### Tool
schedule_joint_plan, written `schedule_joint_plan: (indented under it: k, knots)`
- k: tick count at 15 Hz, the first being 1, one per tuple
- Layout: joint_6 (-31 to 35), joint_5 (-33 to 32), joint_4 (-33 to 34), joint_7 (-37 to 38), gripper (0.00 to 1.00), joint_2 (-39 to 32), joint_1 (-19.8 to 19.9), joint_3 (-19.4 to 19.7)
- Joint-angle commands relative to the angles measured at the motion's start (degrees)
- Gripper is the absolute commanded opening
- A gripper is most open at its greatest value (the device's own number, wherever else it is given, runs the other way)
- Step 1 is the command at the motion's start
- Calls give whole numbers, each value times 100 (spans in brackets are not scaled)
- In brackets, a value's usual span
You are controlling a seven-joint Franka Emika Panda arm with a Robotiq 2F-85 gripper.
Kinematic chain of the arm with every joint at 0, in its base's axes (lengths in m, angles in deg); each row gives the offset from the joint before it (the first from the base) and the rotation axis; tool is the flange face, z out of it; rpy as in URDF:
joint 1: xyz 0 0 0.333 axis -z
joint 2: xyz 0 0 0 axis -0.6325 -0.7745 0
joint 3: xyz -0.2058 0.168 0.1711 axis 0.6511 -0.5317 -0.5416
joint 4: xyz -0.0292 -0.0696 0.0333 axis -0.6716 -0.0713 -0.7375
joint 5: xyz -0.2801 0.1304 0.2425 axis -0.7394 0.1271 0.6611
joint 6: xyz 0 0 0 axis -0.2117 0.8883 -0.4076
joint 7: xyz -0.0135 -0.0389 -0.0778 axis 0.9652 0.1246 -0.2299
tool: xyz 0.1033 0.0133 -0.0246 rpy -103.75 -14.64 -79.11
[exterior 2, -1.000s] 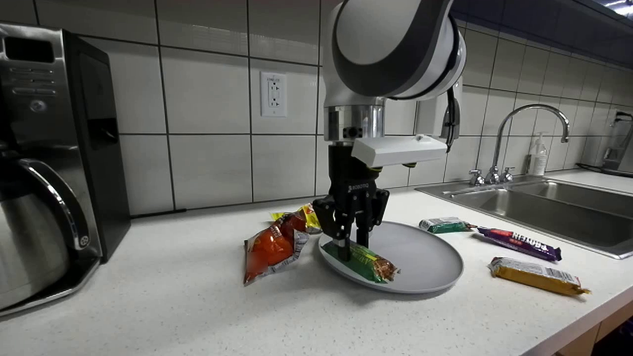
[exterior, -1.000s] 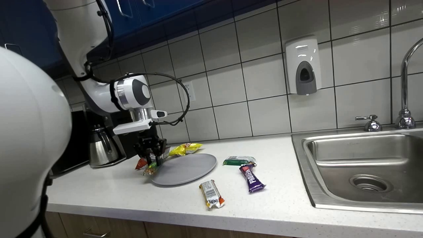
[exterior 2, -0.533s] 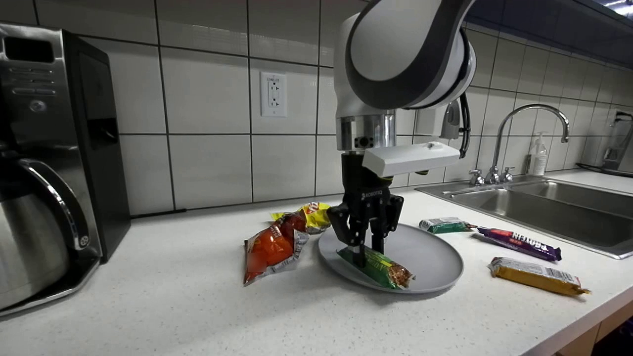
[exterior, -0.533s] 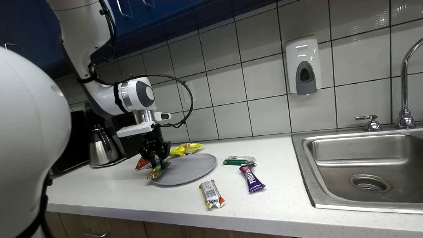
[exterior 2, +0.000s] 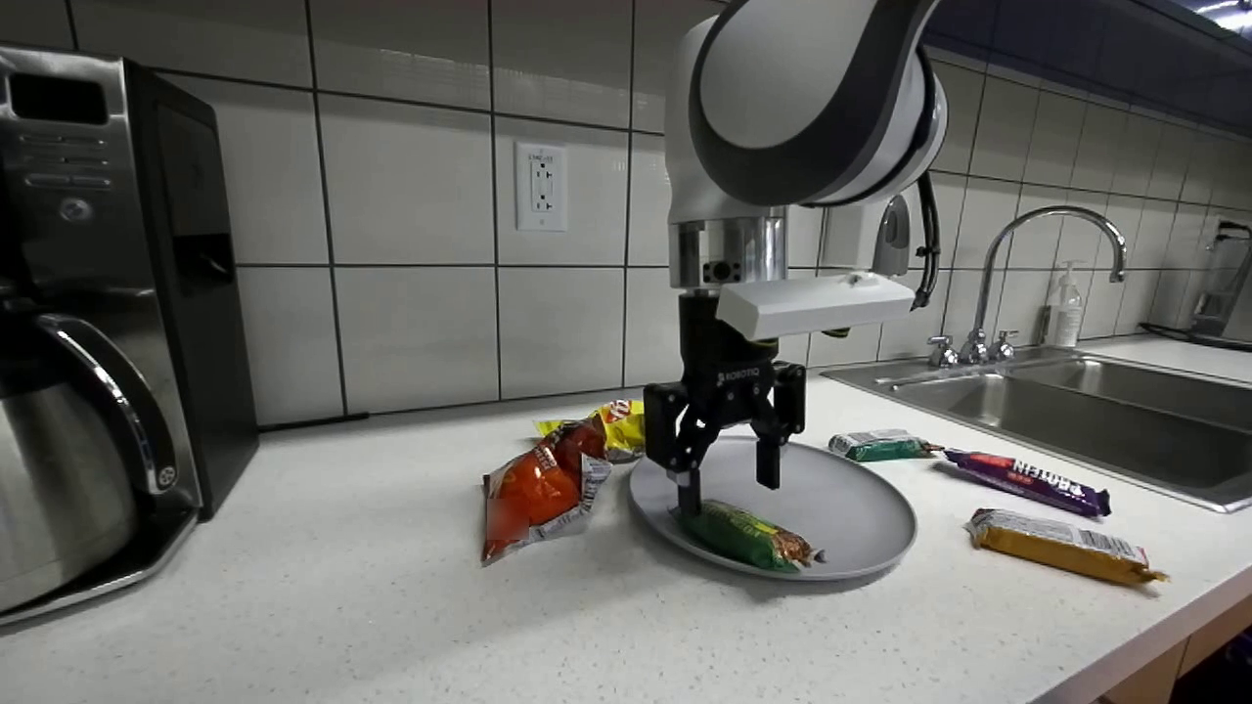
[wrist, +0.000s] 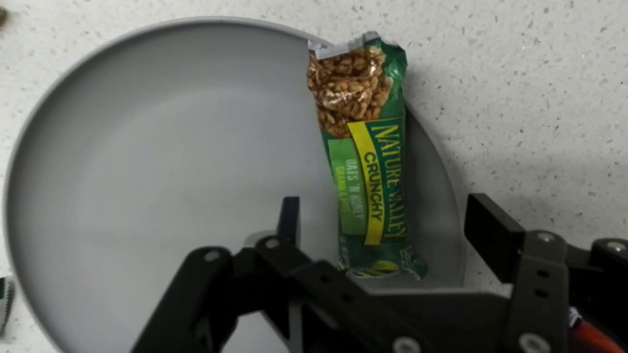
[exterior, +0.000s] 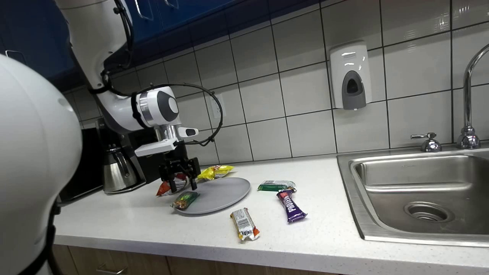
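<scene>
The jaws hang wide apart over a green granola bar point(wrist: 368, 166) lying on a grey plate point(wrist: 147, 166) on the counter point(exterior 2: 352, 587).

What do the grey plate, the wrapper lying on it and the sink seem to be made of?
The grey plate: matte, probably plastic, from its dull, even surface; ceramic is possible.
The wrapper: glossy, likely thin plastic film, from its crinkled ends and bright highlights.
The sink: satin metal, apparently stainless steel, from its silvery colour and soft reflections.

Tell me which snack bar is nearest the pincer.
The green bar on the plate; the purple bar, yellow bar and other green bar lie farther away.
</scene>
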State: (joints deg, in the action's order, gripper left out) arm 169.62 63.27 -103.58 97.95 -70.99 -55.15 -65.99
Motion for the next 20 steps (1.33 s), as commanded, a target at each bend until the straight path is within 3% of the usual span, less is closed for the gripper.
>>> schedule_joint_plan:
  k: [1, 12, 20]
  knots:
    - [-117, -163, -276, 275, 100, 469, 19, -89]
    - [-547, -414, -1051, 669, 100, 1758, 149, -299]
    - [-868, -461, -1605, 1139, 100, 2571, 545, -335]
